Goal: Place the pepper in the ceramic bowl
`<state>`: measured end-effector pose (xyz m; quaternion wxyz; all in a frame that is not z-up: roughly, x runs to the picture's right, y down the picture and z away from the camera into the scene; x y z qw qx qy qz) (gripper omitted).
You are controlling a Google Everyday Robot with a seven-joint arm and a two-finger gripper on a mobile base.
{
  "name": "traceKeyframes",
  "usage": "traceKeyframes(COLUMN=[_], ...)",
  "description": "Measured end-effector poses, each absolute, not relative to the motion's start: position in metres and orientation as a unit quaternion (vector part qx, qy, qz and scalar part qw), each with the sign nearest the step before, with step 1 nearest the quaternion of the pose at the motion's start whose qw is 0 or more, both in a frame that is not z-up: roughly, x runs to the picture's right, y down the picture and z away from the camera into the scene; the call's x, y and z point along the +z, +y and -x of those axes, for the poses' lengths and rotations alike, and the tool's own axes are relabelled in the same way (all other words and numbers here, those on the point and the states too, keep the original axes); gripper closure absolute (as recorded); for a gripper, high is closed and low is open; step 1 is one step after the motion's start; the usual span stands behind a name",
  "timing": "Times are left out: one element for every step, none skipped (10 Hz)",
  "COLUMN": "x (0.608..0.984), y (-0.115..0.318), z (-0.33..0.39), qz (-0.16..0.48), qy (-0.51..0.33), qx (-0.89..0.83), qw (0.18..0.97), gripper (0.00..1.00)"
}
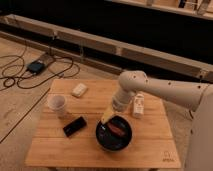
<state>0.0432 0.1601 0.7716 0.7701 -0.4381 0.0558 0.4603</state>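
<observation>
The ceramic bowl point(114, 142) is wide, black and glossy, and stands on the wooden table near its front middle. The pepper point(118, 130), small and dark red, lies inside the bowl toward its back. My gripper point(108, 119) hangs from the white arm just above the bowl's back-left rim, a little left of the pepper and apart from it.
A white cup point(56, 103) stands at the table's left and a flat black slab point(74, 126) lies left of the bowl. A cream block point(79, 90) is at the back left. A white carton point(138, 106) stands right of the arm. Cables lie on the floor at left.
</observation>
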Motion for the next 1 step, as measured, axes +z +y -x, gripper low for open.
traceKeyframes(x=[0.7716], y=[0.1601], z=[-0.0432], qz=[0.438], qy=[0.056], qx=[0.46], qw=[0.77], gripper=[0.2])
